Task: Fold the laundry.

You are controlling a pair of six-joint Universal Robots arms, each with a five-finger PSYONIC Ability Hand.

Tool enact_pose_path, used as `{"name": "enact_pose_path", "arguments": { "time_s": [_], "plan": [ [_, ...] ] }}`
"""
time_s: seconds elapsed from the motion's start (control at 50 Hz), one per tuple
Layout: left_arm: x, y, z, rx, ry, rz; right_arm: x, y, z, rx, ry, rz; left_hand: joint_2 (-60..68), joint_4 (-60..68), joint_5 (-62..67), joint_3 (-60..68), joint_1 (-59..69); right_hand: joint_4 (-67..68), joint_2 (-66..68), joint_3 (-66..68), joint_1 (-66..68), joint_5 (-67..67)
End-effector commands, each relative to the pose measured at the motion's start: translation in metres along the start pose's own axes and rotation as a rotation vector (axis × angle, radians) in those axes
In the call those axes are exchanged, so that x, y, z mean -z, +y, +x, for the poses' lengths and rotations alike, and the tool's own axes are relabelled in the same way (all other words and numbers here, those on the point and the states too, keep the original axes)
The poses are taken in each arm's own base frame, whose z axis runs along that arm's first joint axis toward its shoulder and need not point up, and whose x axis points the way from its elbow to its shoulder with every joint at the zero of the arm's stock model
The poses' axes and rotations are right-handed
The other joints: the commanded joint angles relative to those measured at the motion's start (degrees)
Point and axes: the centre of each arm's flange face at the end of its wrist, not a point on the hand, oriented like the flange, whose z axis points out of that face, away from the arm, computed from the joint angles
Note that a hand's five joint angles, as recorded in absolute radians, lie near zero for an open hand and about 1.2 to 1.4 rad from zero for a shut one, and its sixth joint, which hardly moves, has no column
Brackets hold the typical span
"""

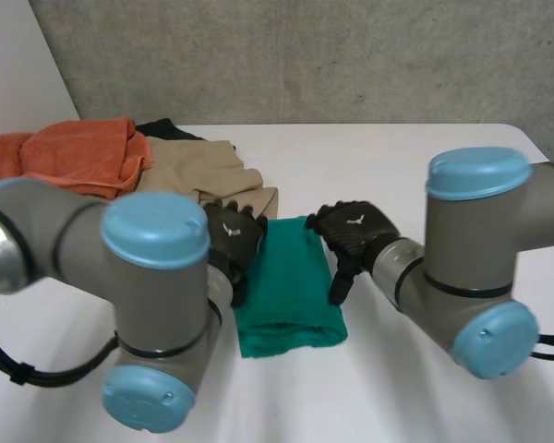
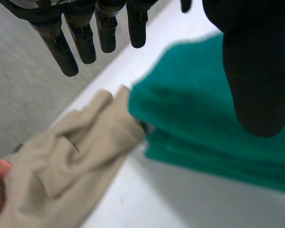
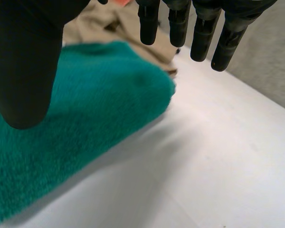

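A folded green towel [image 1: 288, 286] lies on the white table [image 1: 379, 166] between my two hands. My left hand [image 1: 233, 238] hovers at its left edge, fingers [image 2: 69, 47] straight and held above the cloth, nothing in its grasp. At the towel's right edge my right hand [image 1: 351, 231] is open too, its fingers [image 3: 199, 38] straight above the table and its thumb over the green towel [image 3: 71, 123]. In the left wrist view the green towel [image 2: 199, 123] lies under the thumb, with a beige garment [image 2: 71, 161] touching its far corner.
A crumpled beige garment [image 1: 198, 171] lies behind the towel. An orange towel [image 1: 78, 157] is bunched at the back left, with a dark cloth [image 1: 166, 129] behind it. A grey concrete wall [image 1: 351, 55] stands behind the table.
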Motion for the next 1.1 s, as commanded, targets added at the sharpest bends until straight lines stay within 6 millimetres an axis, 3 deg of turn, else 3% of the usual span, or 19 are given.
{"name": "enact_pose_path", "arguments": {
  "time_s": [0.02, 0.08, 0.18, 0.28, 0.4, 0.54, 0.68, 0.8, 0.84, 0.86, 0.9, 1.04, 1.08, 1.1],
  "plan": [
    [0.012, -0.037, -0.036, 0.071, -0.014, 0.127, 0.013, 0.005, 0.037, -0.249, 0.086, -0.009, 0.36, 0.52, -0.44, 0.04, 0.85, -3.55, -2.76, -2.41, -0.40, -3.91],
    [0.016, -0.049, -0.046, 0.092, 0.039, 0.189, 0.016, 0.019, 0.044, -0.349, 0.103, -0.049, 0.53, 0.69, -0.27, 0.21, 1.02, -3.55, -2.76, -2.41, -0.40, -3.91],
    [0.022, -0.062, -0.046, 0.127, 0.187, 0.271, 0.021, 0.044, 0.034, -0.442, 0.049, -0.112, 0.36, 0.52, -0.44, 0.04, 0.85, -3.55, -2.76, -2.41, -0.40, -3.91],
    [0.021, -0.060, -0.049, 0.206, 0.307, 0.269, 0.018, 0.058, 0.025, -0.491, -0.016, -0.094, 0.53, 0.69, -0.27, 0.20, 1.01, -3.55, -2.76, -2.41, -0.40, -3.91],
    [0.019, -0.059, -0.054, 0.238, 0.316, 0.261, 0.005, 0.072, 0.019, -0.573, -0.039, -0.083, 0.70, 0.85, -0.10, 0.37, 1.18, -3.55, -2.76, -2.41, -0.40, -3.91],
    [0.019, -0.059, -0.054, 0.239, 0.316, 0.261, -0.008, 0.072, -0.003, -0.554, -0.096, -0.067, 0.70, 0.85, -0.10, 0.37, 1.18, -2.81, -2.01, -1.67, 0.35, -3.17],
    [0.018, -0.057, -0.053, 0.240, 0.316, 0.256, -0.022, 0.072, -0.012, -0.543, -0.118, -0.062, 0.70, 0.85, -0.10, 0.37, 1.18, 2.41, 3.20, 3.55, 5.56, 2.05],
    [0.018, -0.056, -0.052, 0.242, 0.319, 0.252, -0.031, 0.074, -0.021, -0.525, -0.132, -0.060, 0.70, 0.85, -0.10, 0.37, 1.18, 21.05, 21.84, 22.19, 24.20, 20.69],
    [0.017, -0.056, -0.052, 0.240, 0.318, 0.250, -0.033, 0.073, -0.020, -0.524, -0.123, -0.055, 0.70, 0.85, -0.10, 0.37, 1.18, 32.96, 33.76, 34.10, 36.12, 32.60],
    [0.018, -0.056, -0.052, 0.242, 0.320, 0.249, -0.035, 0.072, -0.018, -0.522, -0.103, -0.050, 0.70, 0.85, -0.10, 0.37, 1.18, 50.02, 50.81, 51.16, 53.17, 49.66],
    [0.017, -0.056, -0.052, 0.242, 0.320, 0.250, -0.036, 0.070, -0.014, -0.513, -0.077, -0.037, 0.70, 0.85, -0.10, 0.37, 1.18, 66.37, 67.16, 67.51, 69.53, 66.01],
    [0.017, -0.056, -0.052, 0.242, 0.320, 0.250, -0.050, 0.044, 0.016, -0.425, 0.029, 0.069, 0.70, 0.85, -0.10, 0.37, 1.18, 66.45, 67.24, 67.59, 69.60, 66.09],
    [0.017, -0.056, -0.052, 0.242, 0.320, 0.250, -0.056, 0.040, 0.039, -0.395, 0.076, 0.092, 0.70, 0.85, -0.10, 0.37, 1.18, 66.45, 67.24, 67.59, 69.60, 66.09],
    [0.017, -0.056, -0.052, 0.242, 0.320, 0.250, -0.062, 0.038, 0.065, -0.370, 0.131, 0.107, 0.70, 0.85, -0.10, 0.37, 1.18, 66.45, 67.24, 67.59, 69.60, 66.09]
  ]
}}
